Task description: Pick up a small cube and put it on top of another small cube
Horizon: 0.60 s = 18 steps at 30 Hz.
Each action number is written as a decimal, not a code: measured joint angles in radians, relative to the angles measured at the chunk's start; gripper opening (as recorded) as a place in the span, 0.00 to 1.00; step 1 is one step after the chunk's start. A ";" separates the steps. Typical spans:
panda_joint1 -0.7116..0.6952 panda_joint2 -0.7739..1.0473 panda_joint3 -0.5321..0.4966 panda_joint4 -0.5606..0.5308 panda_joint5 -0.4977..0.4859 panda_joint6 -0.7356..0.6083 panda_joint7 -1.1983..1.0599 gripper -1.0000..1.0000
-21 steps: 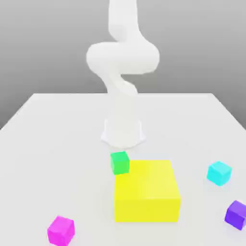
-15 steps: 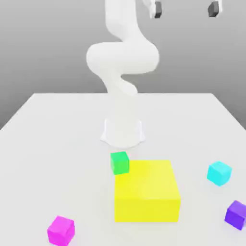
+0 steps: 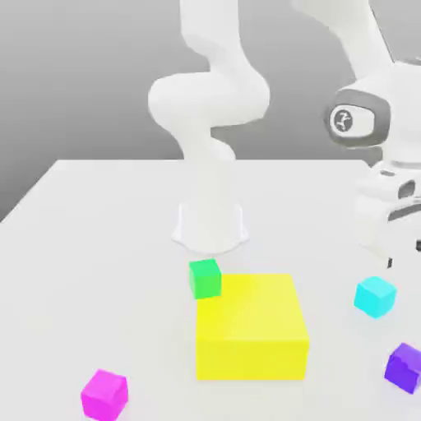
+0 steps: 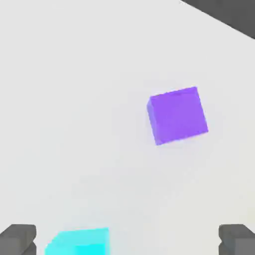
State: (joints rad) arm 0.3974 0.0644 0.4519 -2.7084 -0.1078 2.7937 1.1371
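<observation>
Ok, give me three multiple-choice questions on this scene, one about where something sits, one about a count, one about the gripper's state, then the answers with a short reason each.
1. Where is the green cube?
A. On top of the yellow block
B. On the table, at the yellow block's far corner on the exterior view's left
C. Beside the purple cube

2. How many small cubes lie on the table?
A. Two
B. Three
C. Four

3. What state is the gripper in?
A. Open, holding nothing
B. Shut on the cyan cube
C. Shut on the purple cube

Answers:
1. A: it sits on top of the yellow block at its far-left corner.
2. B: cyan cube, purple cube and magenta cube.
3. A: in the hand view the fingertips stand wide apart, the cyan cube low between them, ungripped.
</observation>
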 joint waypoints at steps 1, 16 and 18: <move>0.019 0.039 -0.018 -0.003 -0.041 0.024 0.035 0.50; 0.165 0.206 -0.195 0.024 -0.224 0.145 0.178 0.00; 0.125 0.137 -0.135 0.007 -0.136 0.095 0.112 0.00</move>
State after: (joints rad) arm 0.5222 0.2017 0.3172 -2.7016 -0.2436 2.8888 1.2490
